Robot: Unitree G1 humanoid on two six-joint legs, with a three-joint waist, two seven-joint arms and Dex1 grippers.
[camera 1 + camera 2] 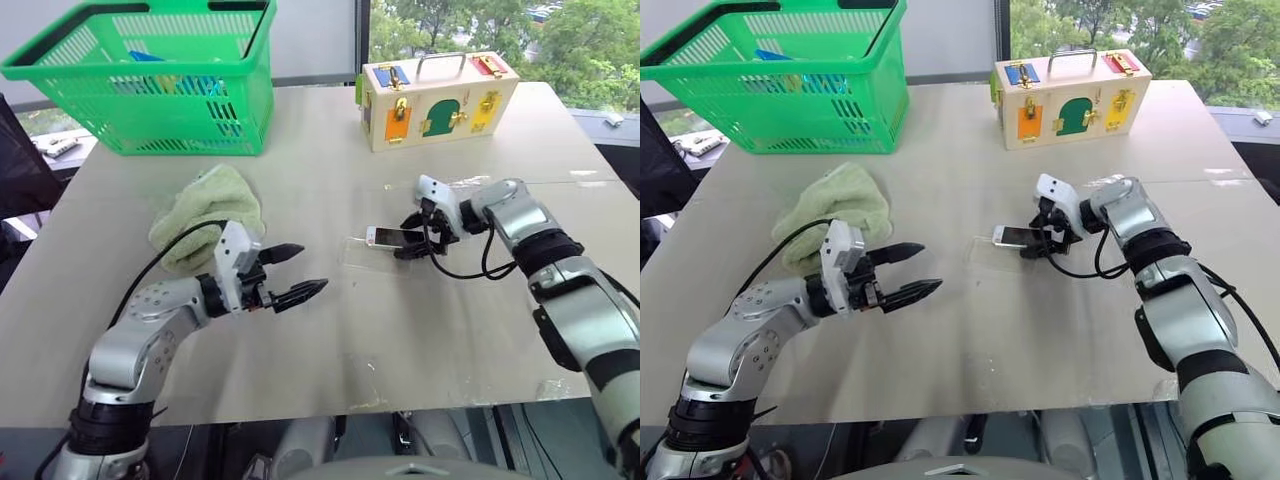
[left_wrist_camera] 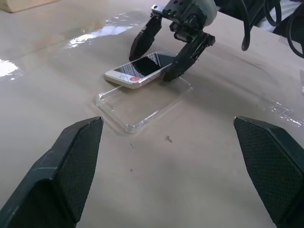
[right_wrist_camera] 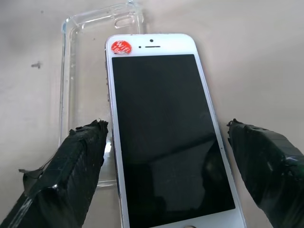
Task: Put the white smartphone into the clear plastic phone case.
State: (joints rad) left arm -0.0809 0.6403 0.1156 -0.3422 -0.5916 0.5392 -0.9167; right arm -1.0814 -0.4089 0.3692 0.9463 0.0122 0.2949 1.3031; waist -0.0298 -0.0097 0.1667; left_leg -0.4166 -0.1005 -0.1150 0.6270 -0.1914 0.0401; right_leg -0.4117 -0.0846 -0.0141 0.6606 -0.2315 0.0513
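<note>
The white smartphone (image 3: 161, 137) lies screen up, black glass with a red sticker by its top corner. It rests skewed across the clear plastic phone case (image 2: 142, 102), overlapping one side of it and tilted on the rim, not seated inside. My right gripper (image 1: 405, 237) is open, one finger on each long side of the phone with gaps showing. My left gripper (image 1: 311, 268) is open and holds nothing, hovering over the table well to the left of the case and pointing toward it.
A green towel (image 1: 205, 215) lies just behind my left arm. At the back left stands a green basket (image 1: 140, 90), and at the back right a wooden latch box (image 1: 435, 95). The case and the jutting end of the phone lie between the grippers.
</note>
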